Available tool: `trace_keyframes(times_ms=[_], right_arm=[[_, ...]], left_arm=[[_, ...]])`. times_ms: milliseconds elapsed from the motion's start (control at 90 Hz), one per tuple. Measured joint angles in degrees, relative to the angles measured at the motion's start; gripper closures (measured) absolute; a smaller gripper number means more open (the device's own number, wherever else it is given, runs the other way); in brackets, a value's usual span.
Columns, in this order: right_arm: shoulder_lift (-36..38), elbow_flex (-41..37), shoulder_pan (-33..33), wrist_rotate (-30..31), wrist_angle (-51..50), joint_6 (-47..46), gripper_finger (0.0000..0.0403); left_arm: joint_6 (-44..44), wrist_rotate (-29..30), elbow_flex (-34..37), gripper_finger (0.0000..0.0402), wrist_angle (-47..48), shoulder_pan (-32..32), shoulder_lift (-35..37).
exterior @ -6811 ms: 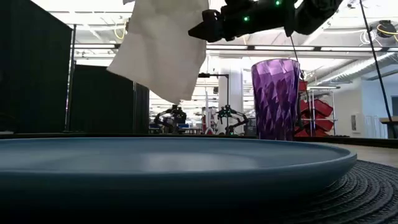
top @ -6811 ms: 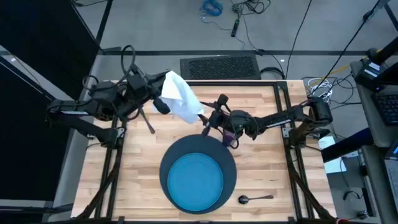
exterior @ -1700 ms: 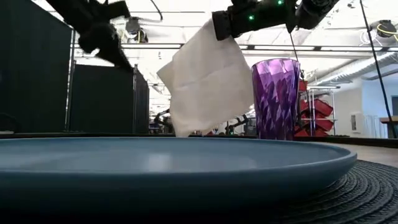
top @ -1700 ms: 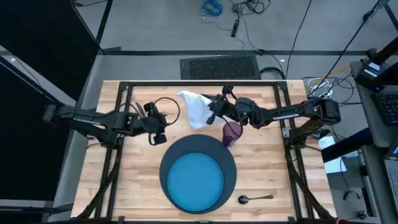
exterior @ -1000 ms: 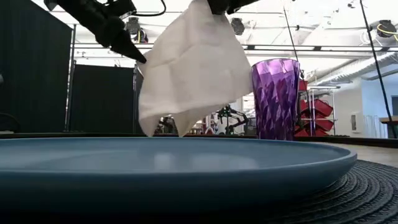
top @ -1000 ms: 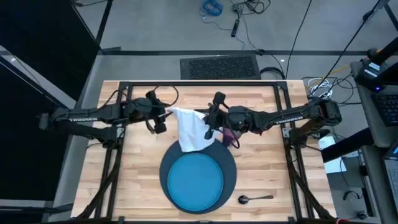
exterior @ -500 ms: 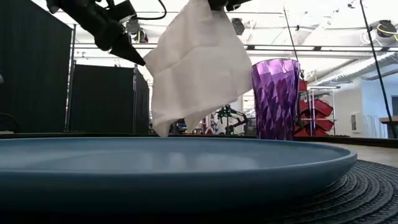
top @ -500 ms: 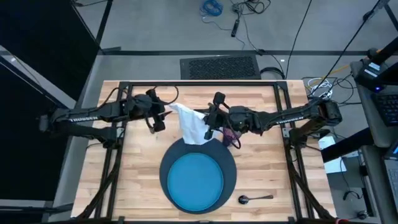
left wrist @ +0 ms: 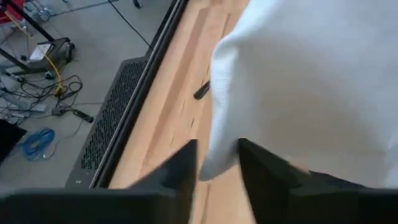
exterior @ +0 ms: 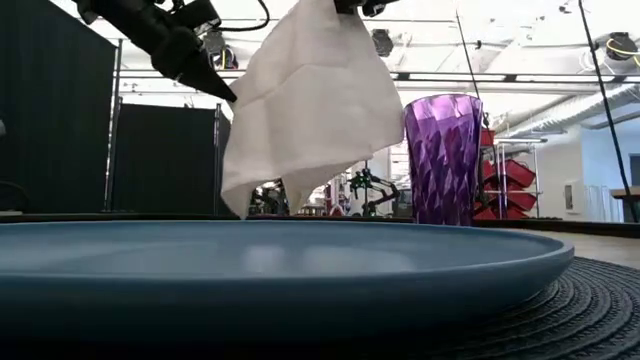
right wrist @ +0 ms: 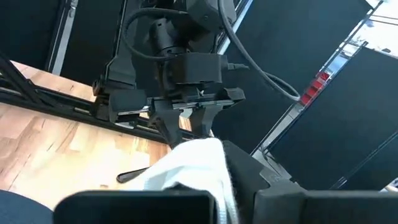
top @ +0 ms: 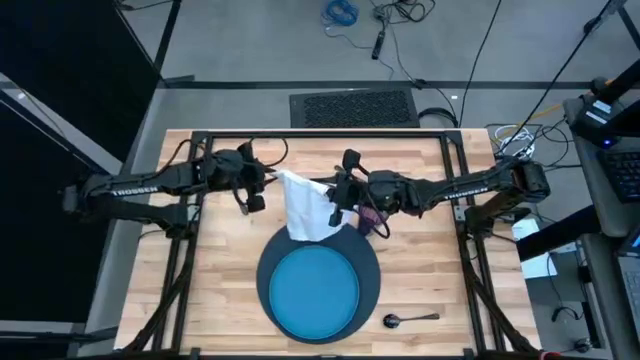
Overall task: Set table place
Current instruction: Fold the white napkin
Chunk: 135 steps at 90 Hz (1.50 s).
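right end effector clamped on napkin, holding it above desk just behind plate | left end effector fingers parted astride napkin's far corner | cup beside plate's rear right, spoon at its front right

Right gripper: its 2 dark fingers are clamped on a bunched fold of the white napkin. Directly beyond, the left gripper faces it, fingertips at the cloth's far edge. Light wooden table below, black frame along its edge.
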<state>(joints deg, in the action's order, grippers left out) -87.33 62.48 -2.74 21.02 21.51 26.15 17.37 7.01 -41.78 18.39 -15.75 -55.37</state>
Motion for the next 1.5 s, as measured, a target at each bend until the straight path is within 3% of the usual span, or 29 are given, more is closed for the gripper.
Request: trace_keyframes(times_ms=[144, 500, 756, 1011, 1500], right_arm=[[0.00, 0.00, 0.00, -0.16, 0.03, 0.11, 0.0403], [0.00, 0.00, 0.00, -0.16, 0.03, -0.07, 0.0395], [0.00, 0.00, 0.56, -0.18, -0.36, -4.85, 0.0314], [-0.17, 0.02, 3.04, -0.19, -7.76, -10.93, 0.0247], [-0.46, 0.02, 3.91, -0.54, -7.72, -13.73, 0.0241]], left_arm=[[0.11, 0.33, 0.00, 0.0399, -2.09, 0.00, 0.00], [-0.37, 1.16, 0.00, 0.0401, -2.97, 0.00, 0.00], [-0.50, 2.33, 0.00, 0.0401, -1.06, 0.00, 0.15], [-0.57, 3.78, 0.00, 0.0401, 4.37, 0.00, 3.14], [-1.88, 5.67, -0.04, 0.0401, 10.39, 0.00, 12.16]])
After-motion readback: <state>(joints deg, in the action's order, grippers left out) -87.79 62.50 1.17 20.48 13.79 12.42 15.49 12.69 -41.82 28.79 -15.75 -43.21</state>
